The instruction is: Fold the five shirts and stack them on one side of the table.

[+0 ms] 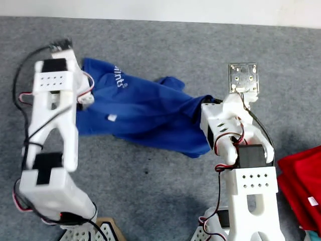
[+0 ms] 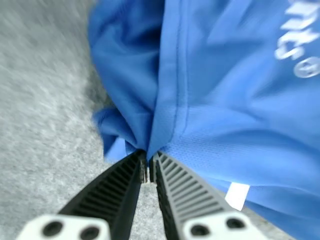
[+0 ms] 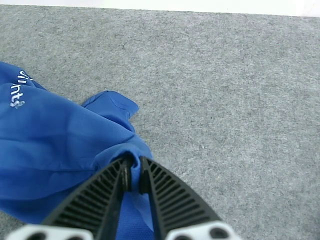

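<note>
Across the middle of the grey table [image 1: 150, 191], the blue shirt [image 1: 145, 113] is strung out between both arms, pretty bunched and wrinkly. Left gripper [image 2: 148, 167] has its fingers pressed together on a fold of fabric at the shirt's 9 o'clock edge. Right gripper [image 3: 131, 176] is pinching a scrunched bit at the 3 o'clock end, same deal, with cloth squeezed between the fingers. White lettering [image 1: 119, 79] sits around 11 o'clock on the shirt, and a little white tag [image 1: 111, 118] is toward 8 o'clock. Some red folded fabric [image 1: 301, 188] lies off at 4 o'clock by the table edge, well apart from the blue one.
</note>
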`<action>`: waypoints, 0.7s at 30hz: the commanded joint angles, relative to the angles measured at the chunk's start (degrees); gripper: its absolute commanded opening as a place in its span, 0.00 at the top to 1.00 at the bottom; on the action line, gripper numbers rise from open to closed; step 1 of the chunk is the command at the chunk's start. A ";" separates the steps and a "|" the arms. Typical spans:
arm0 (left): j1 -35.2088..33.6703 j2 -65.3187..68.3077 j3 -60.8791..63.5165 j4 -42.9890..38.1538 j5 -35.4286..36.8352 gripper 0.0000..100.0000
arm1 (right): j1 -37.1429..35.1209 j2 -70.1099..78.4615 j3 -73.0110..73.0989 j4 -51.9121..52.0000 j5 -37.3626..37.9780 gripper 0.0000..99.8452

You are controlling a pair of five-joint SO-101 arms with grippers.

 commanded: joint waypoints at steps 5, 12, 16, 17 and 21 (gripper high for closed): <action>2.33 -14.64 -2.86 2.29 -0.09 1.00 | -0.57 -1.01 -0.22 -1.36 -0.62 0.99; -8.31 -16.13 -3.30 -1.58 -0.09 1.00 | -0.40 -1.01 -0.22 -1.36 -0.62 0.99; -14.81 -16.22 -3.30 -4.57 -0.09 1.00 | -0.22 -1.01 -0.22 -1.36 -0.53 0.99; -16.13 -16.22 -3.30 -5.01 -0.09 1.00 | 0.22 -1.01 -0.22 -1.36 -0.53 0.99; -19.74 -15.69 -2.86 -6.68 -0.09 1.00 | 1.89 -1.01 -0.22 -1.45 -0.53 0.99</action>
